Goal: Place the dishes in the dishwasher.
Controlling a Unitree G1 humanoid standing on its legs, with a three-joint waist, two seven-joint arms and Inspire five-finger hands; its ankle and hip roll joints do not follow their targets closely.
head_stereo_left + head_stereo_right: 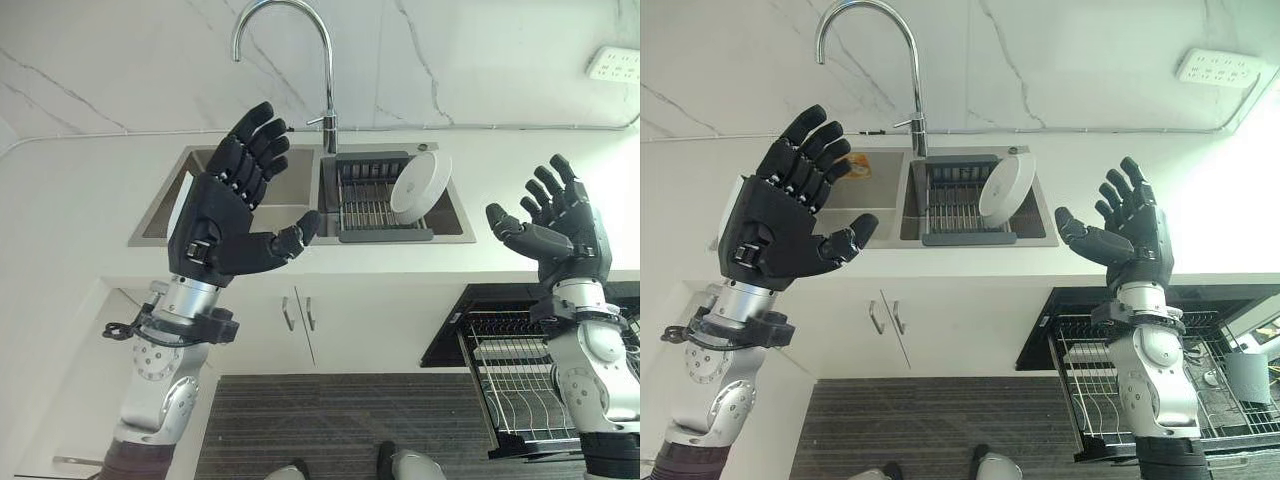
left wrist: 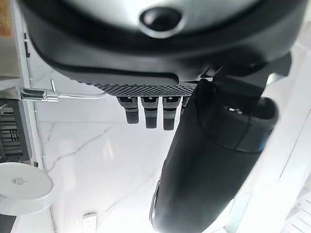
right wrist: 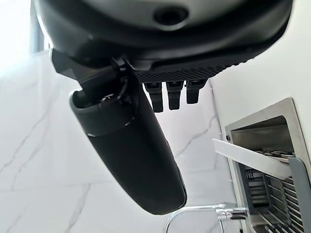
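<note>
Sink [image 1: 160, 215]: 12 o'clock, drying rack [image 1: 372, 205] sits inside.
Dishwasher rack [image 1: 1095, 385]: 4 o'clock, pulled out.
Left hand [image 1: 225, 225]: raised, fingers spread, empty.
Right hand [image 1: 560, 235]: same deal.
Plate [image 1: 420, 186]: leaning in the drying rack.

Open air above the sink [image 1: 250, 215]; the faucet [image 1: 300, 60] arches toward the left basin.

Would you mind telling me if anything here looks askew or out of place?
Nothing stands out. The plate leans on edge in the sink rack, as expected, the dishwasher rack is pulled out, and both hands are open.
</note>
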